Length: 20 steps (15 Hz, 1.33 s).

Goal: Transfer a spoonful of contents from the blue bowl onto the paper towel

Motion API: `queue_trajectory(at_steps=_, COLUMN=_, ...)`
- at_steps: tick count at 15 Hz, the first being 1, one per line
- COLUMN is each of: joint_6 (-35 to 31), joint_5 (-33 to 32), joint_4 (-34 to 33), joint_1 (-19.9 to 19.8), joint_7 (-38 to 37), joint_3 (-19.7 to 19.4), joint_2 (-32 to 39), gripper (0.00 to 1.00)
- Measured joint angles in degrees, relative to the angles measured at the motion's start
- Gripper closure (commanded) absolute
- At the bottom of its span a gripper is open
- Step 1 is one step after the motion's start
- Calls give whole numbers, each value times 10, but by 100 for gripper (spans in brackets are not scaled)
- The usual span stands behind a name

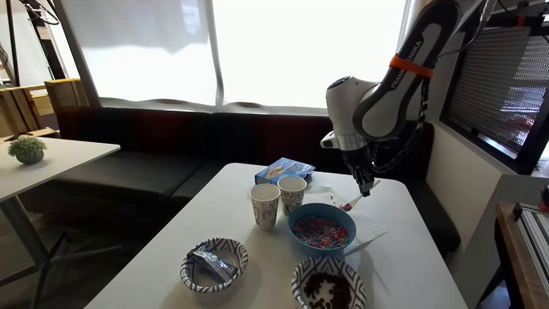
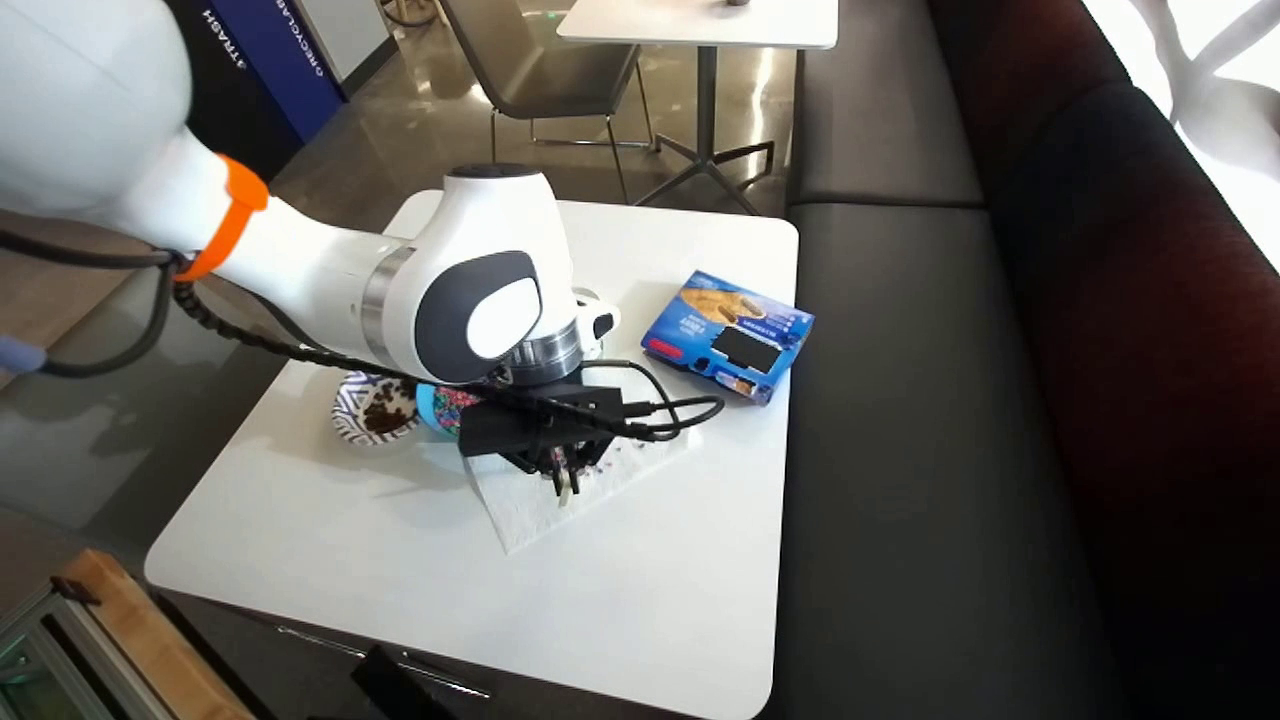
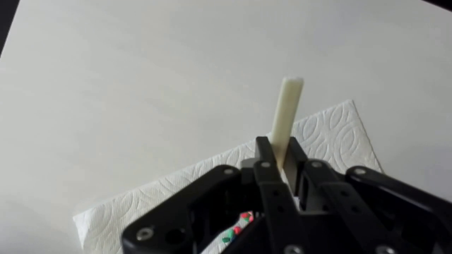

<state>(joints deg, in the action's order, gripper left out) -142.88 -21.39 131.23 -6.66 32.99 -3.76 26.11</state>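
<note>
Near me, blue bowl (image 1: 319,209) of pink-and-bluish contents (image 1: 321,231), set just beside paper towel (image 1: 371,227), presumably for a short carry. Spoon (image 3: 286,113): head low at the towel, some contents there; loaded or spilled, can't tell. Gripper (image 3: 278,141) pinched tight on its handle, likely so the head can tip. Arm (image 1: 386,116) reads "FRANK", orange strap (image 1: 411,66), "EMIKA". Blue carton (image 1: 281,169) farther back, print unreadable.
</note>
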Motion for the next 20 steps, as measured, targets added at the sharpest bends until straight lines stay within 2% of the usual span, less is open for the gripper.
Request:
queue_trajectory(at_steps=9, joint_6=66, joint_5=-96, joint_4=-27, joint_1=34, joint_7=-45, joint_3=-3, joint_2=0, gripper=97)
queue_trajectory(at_steps=20, joint_6=88, joint_5=-303, joint_4=-38, joint_1=80, joint_7=-117, joint_3=-4, joint_2=0, gripper=97)
